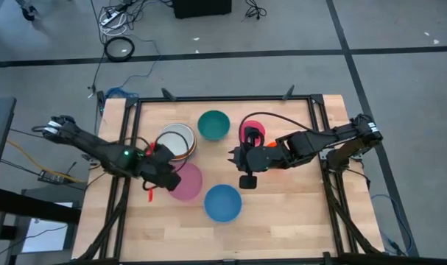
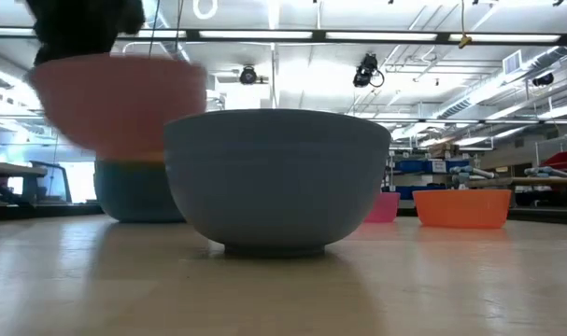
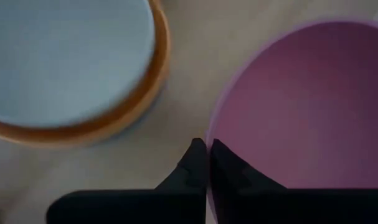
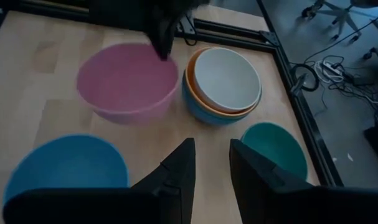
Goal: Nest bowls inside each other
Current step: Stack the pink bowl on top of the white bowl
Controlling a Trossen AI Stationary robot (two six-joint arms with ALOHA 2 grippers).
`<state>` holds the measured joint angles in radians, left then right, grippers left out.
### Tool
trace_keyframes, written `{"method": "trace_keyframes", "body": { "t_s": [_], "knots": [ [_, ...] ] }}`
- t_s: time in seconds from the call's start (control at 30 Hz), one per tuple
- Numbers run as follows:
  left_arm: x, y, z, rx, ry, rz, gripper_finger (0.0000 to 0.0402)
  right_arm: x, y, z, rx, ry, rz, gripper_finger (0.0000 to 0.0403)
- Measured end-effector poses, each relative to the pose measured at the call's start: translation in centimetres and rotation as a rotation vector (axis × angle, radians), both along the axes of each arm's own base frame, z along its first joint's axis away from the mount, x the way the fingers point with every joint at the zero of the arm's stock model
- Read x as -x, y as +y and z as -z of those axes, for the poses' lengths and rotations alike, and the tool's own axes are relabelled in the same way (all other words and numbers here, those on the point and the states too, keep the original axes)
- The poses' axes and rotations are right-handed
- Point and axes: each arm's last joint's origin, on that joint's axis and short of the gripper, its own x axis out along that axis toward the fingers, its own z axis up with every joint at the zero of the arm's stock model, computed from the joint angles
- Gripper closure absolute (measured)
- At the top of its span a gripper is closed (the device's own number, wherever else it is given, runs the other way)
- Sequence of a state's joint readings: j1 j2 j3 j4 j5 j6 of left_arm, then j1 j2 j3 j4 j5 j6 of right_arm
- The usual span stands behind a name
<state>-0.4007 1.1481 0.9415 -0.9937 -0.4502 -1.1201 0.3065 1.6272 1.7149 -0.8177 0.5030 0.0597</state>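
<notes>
Left gripper (image 3: 205, 163) pinching rim of pink bowl (image 1: 185, 182), fingers closed on it, left of table centre. Right gripper (image 4: 208, 163) hovering part-open, gripping nothing, near table middle. White bowl (image 1: 177, 138) sitting nested in orange and blue bowls just behind. Teal bowl (image 1: 213, 124) toward far edge; light blue bowl (image 1: 223, 202) nearer front edge.

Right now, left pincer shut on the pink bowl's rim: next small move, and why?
Probably lift the pink bowl straight up. The left pincer pinches its rim, and the stack with the white bowl on top sits close beside it, so it needs height before crossing. The right pincer hangs open over the table's middle.
</notes>
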Motion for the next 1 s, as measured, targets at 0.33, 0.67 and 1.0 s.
{"method": "trace_keyframes", "body": {
  "t_s": [0.33,0.67,1.0],
  "knots": [
    [1.6,3.2,-5.4,-0.336,0.089,-0.153,0.0394,0.0,0.0,0.0,0.000,-0.003,0.001,0.0316],
    [1.2,6.8,-5.5,-0.448,0.186,-0.228,0.0395,-0.1,0.0,-0.1,-0.002,-0.010,0.001,0.0316],
    [0.7,9.2,-4.0,-0.322,0.263,-0.211,0.0395,-0.1,0.0,-0.1,-0.003,-0.011,0.002,0.0316]
  ]
}}
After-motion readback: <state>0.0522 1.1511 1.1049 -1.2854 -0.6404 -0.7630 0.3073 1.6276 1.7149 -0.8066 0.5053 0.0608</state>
